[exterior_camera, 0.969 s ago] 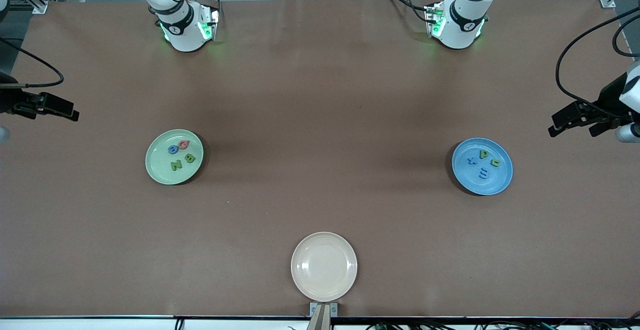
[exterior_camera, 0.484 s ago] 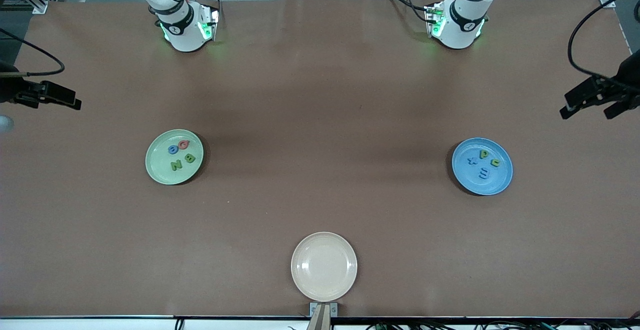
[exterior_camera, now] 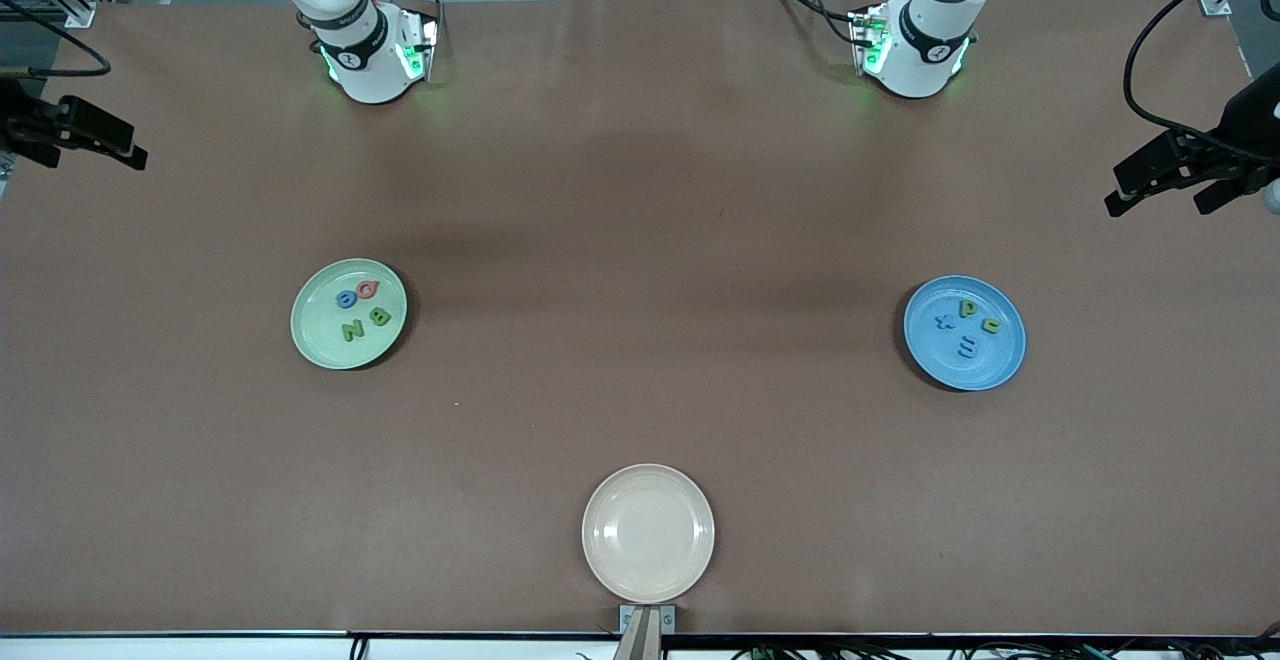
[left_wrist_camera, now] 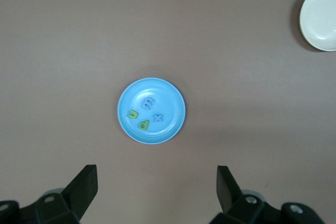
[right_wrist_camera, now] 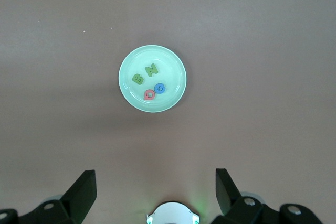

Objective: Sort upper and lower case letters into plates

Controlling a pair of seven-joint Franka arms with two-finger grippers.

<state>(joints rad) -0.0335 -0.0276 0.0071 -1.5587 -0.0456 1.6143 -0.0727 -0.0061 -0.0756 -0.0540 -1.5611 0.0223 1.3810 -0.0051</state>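
Observation:
The mint green plate [exterior_camera: 318, 328] [right_wrist_camera: 129, 94] holds the capitals: a pink letter [exterior_camera: 367, 289], a blue one [exterior_camera: 347, 298], green B [exterior_camera: 379, 316] and green N [exterior_camera: 353, 330]. The bright blue plate [exterior_camera: 1003, 356] [left_wrist_camera: 176, 99] holds the small letters: blue x [exterior_camera: 942, 320], blue m [exterior_camera: 966, 346] and two green ones [exterior_camera: 968, 308]. My right gripper [exterior_camera: 95, 155] [right_wrist_camera: 155, 184] hangs open and empty high over the right arm's end of the table. Over the left arm's end, my left gripper [exterior_camera: 1157, 202] [left_wrist_camera: 156, 182] is open and empty too.
A cream-white plate [exterior_camera: 648, 533] [left_wrist_camera: 320, 17] with nothing in it lies at the table's edge nearest the front camera. The two arm bases [exterior_camera: 372, 60] stand along the edge farthest from that camera. Cables trail from both wrists.
Both open grippers have drifted away from their plates toward the bases' edge of the table. Plates and letters have not moved.

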